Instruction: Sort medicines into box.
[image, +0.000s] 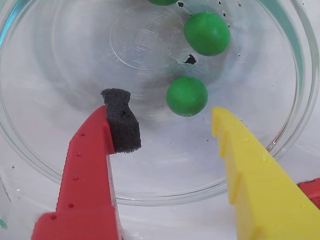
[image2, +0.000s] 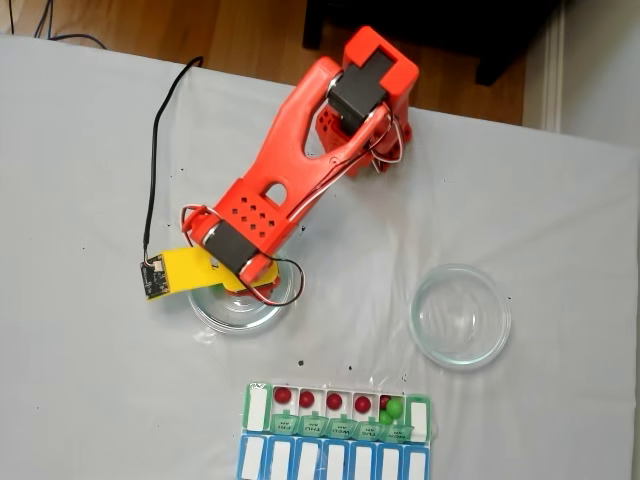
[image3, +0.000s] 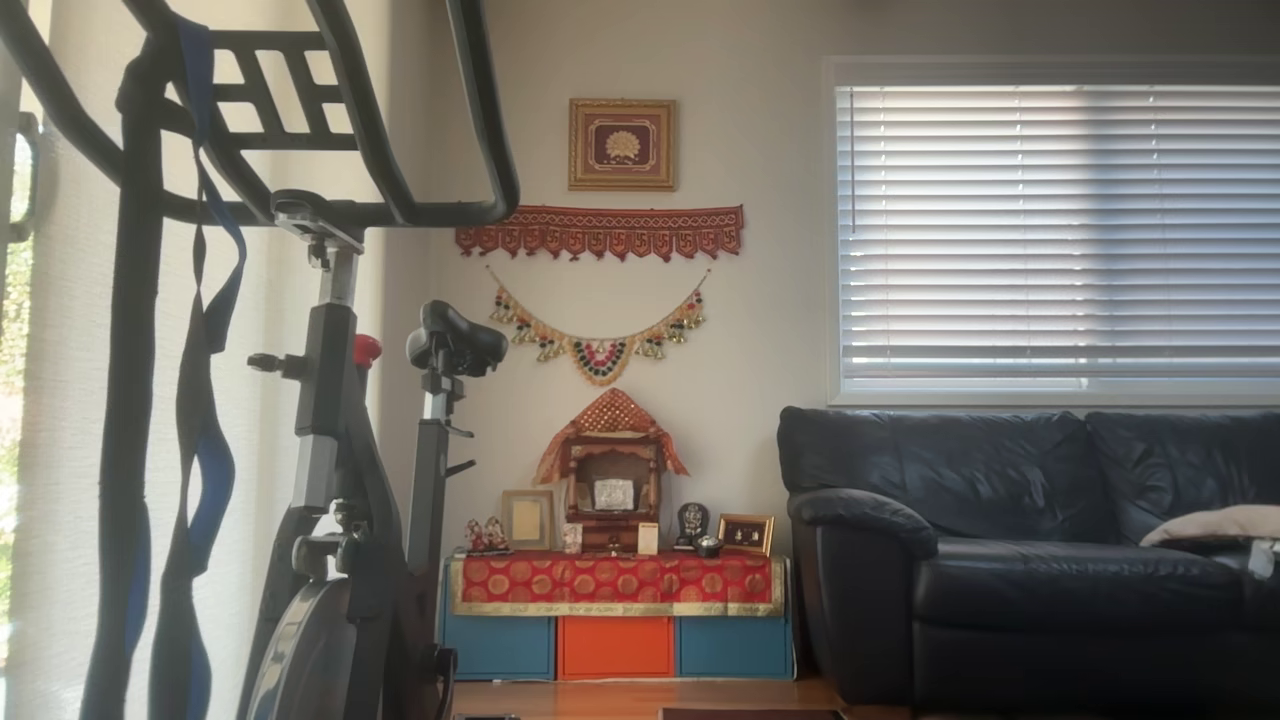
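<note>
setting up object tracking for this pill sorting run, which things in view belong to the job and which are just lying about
Part of the job:
- green balls in the glass dish under the open gripper
- green-lidded organizer, holding red balls and two green balls

Just lying about:
- empty glass dish
- blue-lidded organizer
- exercise bike, sofa

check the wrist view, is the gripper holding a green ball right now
No, the gripper is open, and the nearest green ball lies loose in the glass dish.
</note>
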